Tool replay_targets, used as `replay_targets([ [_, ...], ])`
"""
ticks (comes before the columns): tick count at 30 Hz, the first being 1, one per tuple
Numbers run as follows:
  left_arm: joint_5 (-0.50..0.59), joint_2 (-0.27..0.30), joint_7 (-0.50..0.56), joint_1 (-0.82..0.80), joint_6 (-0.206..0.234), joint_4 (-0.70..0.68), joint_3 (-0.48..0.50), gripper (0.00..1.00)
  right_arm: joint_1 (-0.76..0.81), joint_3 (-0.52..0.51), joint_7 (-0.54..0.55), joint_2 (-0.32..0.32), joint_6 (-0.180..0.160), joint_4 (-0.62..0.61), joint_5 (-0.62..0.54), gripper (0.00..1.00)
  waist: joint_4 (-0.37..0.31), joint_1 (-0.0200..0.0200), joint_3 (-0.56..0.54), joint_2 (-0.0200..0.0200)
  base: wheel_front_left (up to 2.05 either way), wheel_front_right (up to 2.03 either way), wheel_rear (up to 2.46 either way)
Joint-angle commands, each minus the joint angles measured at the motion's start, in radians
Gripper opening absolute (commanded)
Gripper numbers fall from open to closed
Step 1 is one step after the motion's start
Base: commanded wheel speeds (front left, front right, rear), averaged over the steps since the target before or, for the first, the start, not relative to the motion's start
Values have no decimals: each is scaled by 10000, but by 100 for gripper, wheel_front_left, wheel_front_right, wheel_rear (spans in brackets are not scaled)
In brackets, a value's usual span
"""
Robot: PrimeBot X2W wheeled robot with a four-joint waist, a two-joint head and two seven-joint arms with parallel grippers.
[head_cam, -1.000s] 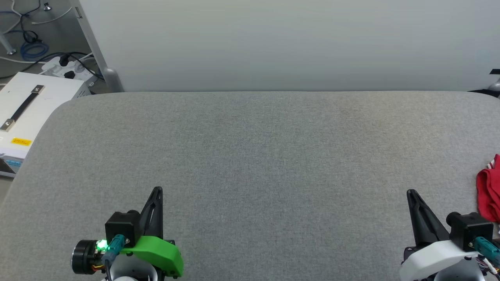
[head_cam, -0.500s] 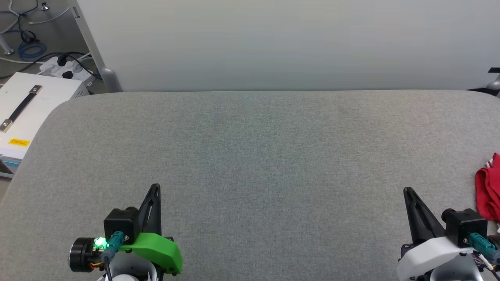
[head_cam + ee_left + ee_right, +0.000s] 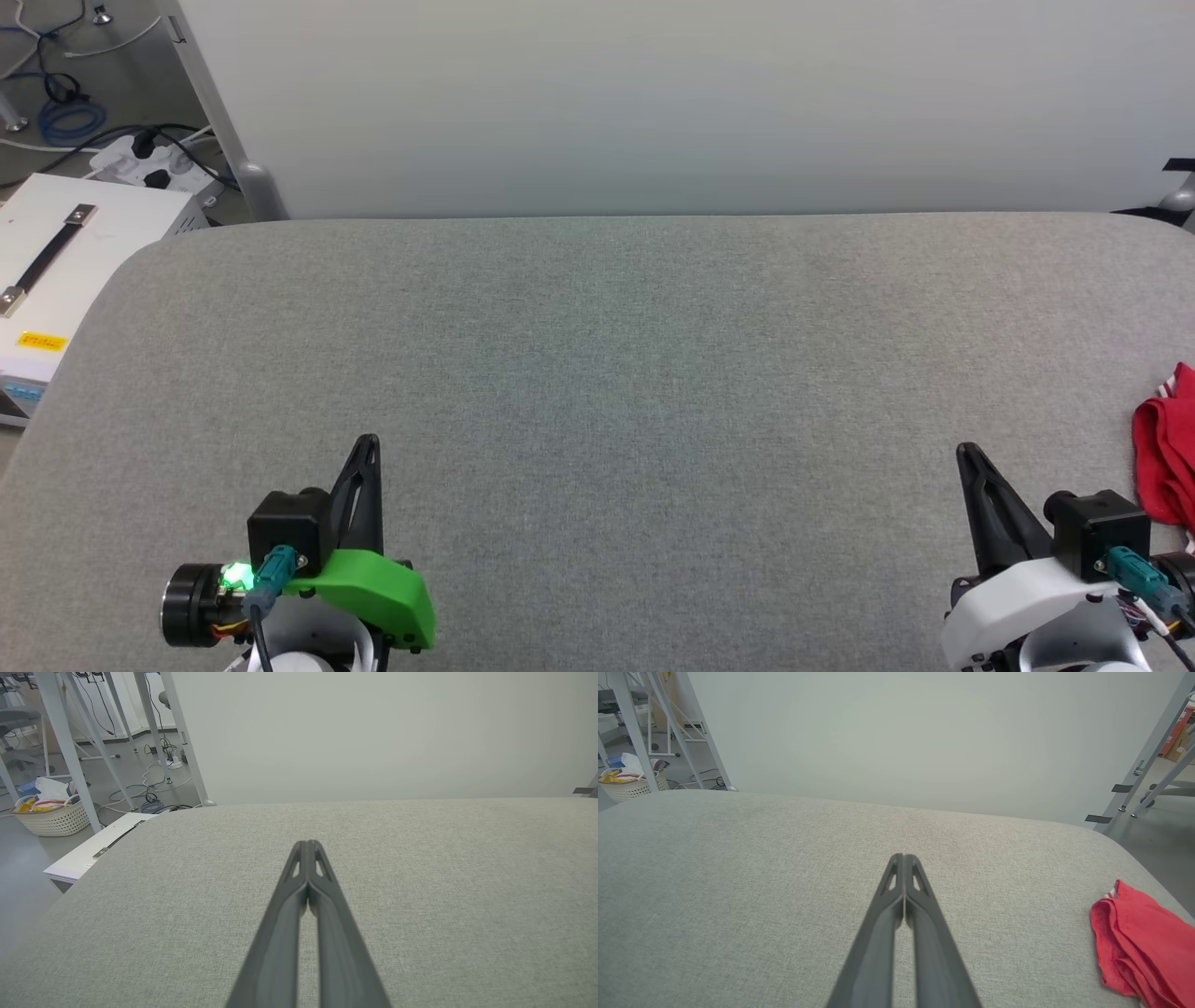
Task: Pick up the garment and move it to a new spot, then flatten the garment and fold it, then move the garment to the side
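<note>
- Head view: the left gripper and the right gripper are over the grey table, fingers pressed together and holding nothing. The garment lies bunched at the table's right edge.
- Left wrist view: the fingertips meet.
- Right wrist view: the fingertips meet, and the garment lies crumpled to their right, apart from them.

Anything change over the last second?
The head camera drifted: the whole scene slid slightly left. Nothing grasped or released. Left gripper and right gripper stay shut and empty; the garment stays bunched at the table's right edge.
</note>
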Motion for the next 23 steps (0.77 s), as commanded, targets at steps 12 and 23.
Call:
replay_targets([
  [12,379,-203,276,-1,-47,-263,219,0,-378,84,64,50,-65,227,-224,0,-41,0,18,-1,0,0,0],
  [23,661,-352,538,-1,-60,-478,411,0,-574,146,95,71,-74,421,-379,0,-84,0,37,-1,0,0,0],
])
